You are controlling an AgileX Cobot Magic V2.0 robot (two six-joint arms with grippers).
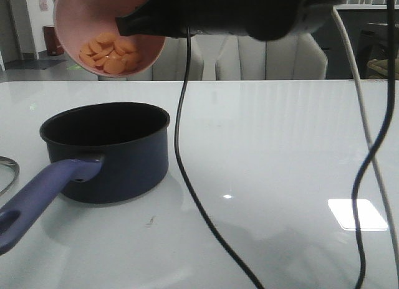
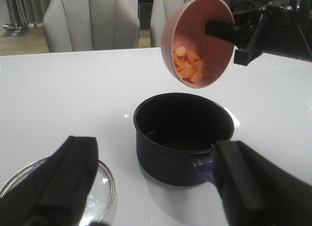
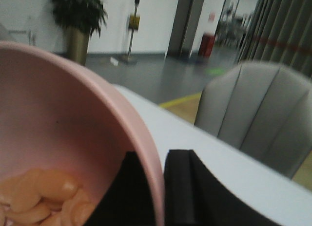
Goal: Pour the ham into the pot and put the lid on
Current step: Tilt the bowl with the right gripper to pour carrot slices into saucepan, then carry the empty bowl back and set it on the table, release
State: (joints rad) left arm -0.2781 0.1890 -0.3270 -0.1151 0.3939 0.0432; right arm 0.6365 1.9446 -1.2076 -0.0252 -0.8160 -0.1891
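My right gripper (image 1: 128, 24) is shut on the rim of a salmon-pink bowl (image 1: 75, 18) and holds it tilted above the pot. The ham (image 1: 109, 53), orange-pink round slices, lies heaped in the bowl's low side; it also shows in the left wrist view (image 2: 190, 67) and the right wrist view (image 3: 34, 197). The navy pot (image 1: 109, 155) stands on the table, black inside and empty, its purple handle (image 1: 37, 198) pointing toward me. The glass lid (image 2: 102, 187) lies flat left of the pot. My left gripper (image 2: 156, 187) is open and empty, low in front of the pot and lid.
A white glossy table (image 1: 280, 146) carries everything. Black cables (image 1: 181, 146) and a white cable (image 1: 365, 114) hang from the right arm across the front view. Grey chairs (image 2: 90, 21) stand beyond the table's far edge.
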